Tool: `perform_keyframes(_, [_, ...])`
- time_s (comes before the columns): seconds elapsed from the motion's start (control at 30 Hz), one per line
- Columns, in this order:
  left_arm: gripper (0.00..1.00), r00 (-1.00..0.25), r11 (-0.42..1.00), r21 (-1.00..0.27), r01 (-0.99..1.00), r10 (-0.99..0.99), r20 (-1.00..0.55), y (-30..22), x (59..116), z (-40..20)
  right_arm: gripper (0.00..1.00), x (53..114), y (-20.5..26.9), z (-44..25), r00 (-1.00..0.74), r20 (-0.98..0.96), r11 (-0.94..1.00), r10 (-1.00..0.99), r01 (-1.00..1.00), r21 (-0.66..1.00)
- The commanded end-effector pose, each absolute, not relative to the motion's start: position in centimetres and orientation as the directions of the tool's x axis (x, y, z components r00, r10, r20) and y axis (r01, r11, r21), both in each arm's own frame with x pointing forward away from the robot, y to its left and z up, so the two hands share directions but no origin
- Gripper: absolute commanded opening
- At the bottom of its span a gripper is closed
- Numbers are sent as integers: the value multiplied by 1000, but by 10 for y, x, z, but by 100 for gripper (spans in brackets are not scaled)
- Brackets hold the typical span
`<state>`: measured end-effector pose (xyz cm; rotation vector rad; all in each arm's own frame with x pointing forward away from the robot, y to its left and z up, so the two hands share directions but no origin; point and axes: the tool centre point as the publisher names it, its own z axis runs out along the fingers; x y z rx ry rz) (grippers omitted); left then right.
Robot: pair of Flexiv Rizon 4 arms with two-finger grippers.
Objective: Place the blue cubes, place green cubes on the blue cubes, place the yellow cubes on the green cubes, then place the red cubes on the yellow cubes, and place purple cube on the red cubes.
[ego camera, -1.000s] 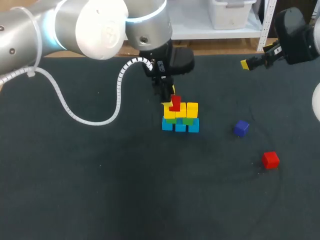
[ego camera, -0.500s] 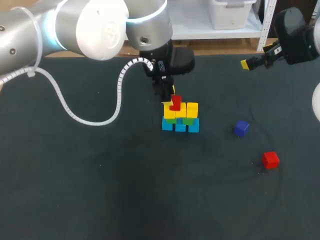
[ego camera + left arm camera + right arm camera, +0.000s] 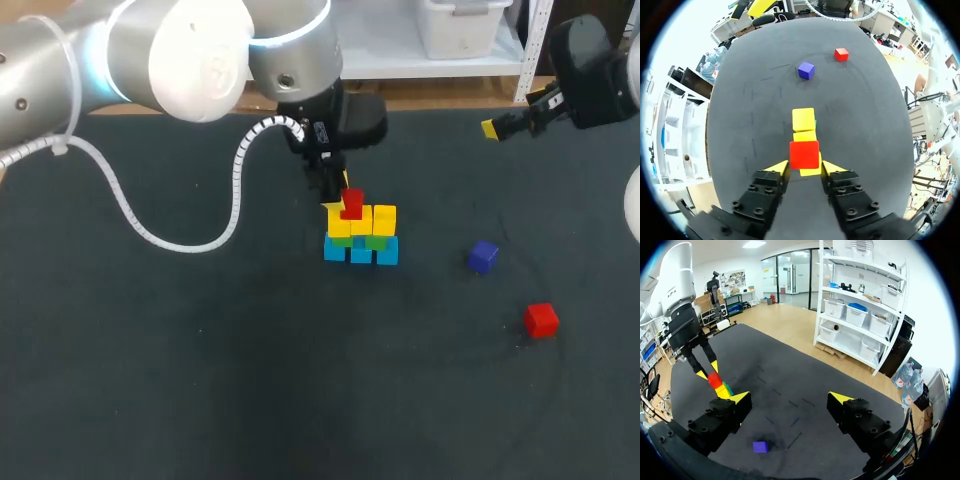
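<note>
1. Red cube [image 3: 351, 203] sits atop the yellow cubes [image 3: 363, 221] at frame centre, being released by the left end effector [image 3: 340, 196]; the purple cube [image 3: 482, 256] lies right of centre on the bench [image 3: 200, 380].
2. Left wrist: both fingers [image 3: 777, 167] flank that cube on opposite sides.
3. Right wrist: the right end effector [image 3: 790, 399] is spread wide, holding nothing, with the purple cube under it.

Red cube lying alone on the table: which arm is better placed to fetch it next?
Right, probably. The right tool is open and empty, and the loose red cube lies on its side. The left tool is letting go of the other red cube at the stack.
</note>
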<state>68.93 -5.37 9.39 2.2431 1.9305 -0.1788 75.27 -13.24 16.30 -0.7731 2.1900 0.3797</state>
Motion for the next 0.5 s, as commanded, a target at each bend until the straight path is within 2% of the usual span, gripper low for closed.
perform_keyframes(0.03, [77, 149, -141, 57, 988, 967, -206, -51, 687, 97, 100, 752, -132, 163, -522, -750, 773, -407, -634, 21])
perform_keyframes(0.07, [100, 153, -144, 56, 988, 967, -203, -51, 686, 97, 100, 752, -132, 163, -522, -750, 773, -407, -634, 21])
perform_keyframes(0.3, [100, 103, -88, 79, 993, 971, -216, -44, 686, 103, 100, 752, -132, 163, -522, -750, 773, -407, -634, 21])
perform_keyframes(0.5, [100, 11, 23, 115, 993, 959, -283, -28, 686, 121, 100, 752, -132, 163, -522, -750, 773, -407, -634, 21])
